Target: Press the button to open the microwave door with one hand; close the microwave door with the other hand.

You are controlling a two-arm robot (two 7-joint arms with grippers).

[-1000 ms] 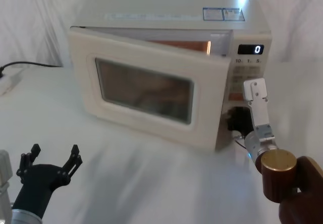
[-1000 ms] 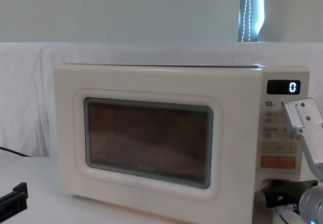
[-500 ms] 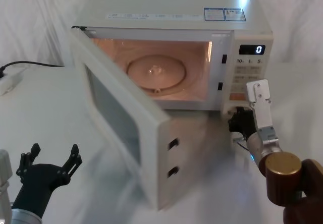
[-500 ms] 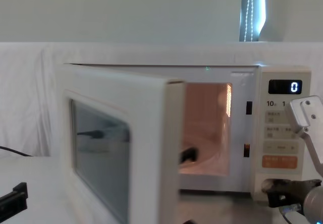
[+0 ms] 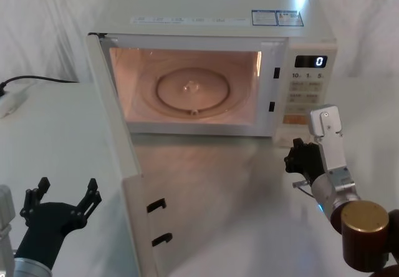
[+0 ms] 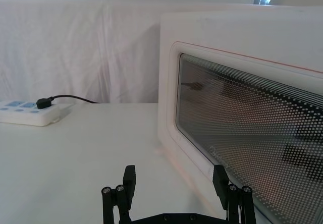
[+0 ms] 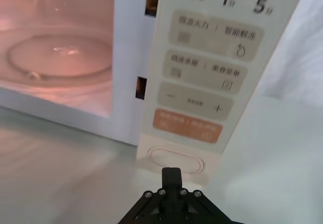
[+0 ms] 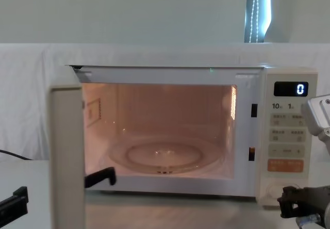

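The microwave door [image 5: 140,221] stands swung wide open toward my left side, edge-on in the chest view [image 8: 67,157]. Its dark glass window [image 6: 242,133] faces my left gripper [image 6: 174,193], which sits open low near the table's front left [image 5: 68,189], a little short of the door's outer face. The wide cream button [image 7: 175,160] lies at the bottom of the control panel, under the orange key [image 7: 189,125]. My right gripper [image 7: 171,176] is shut, its tip a short way in front of the button and not touching it; it hovers by the panel's lower right [image 5: 296,158].
The lit cavity holds a glass turntable [image 5: 192,90]. A white power strip [image 6: 28,113] with a black cable lies on the white-clothed table far left. The display [image 8: 291,88] reads 0. Open tabletop lies in front of the cavity.
The door went from barely ajar to swung fully open toward the left. My right gripper drew back a little from the button. The left gripper stayed put.
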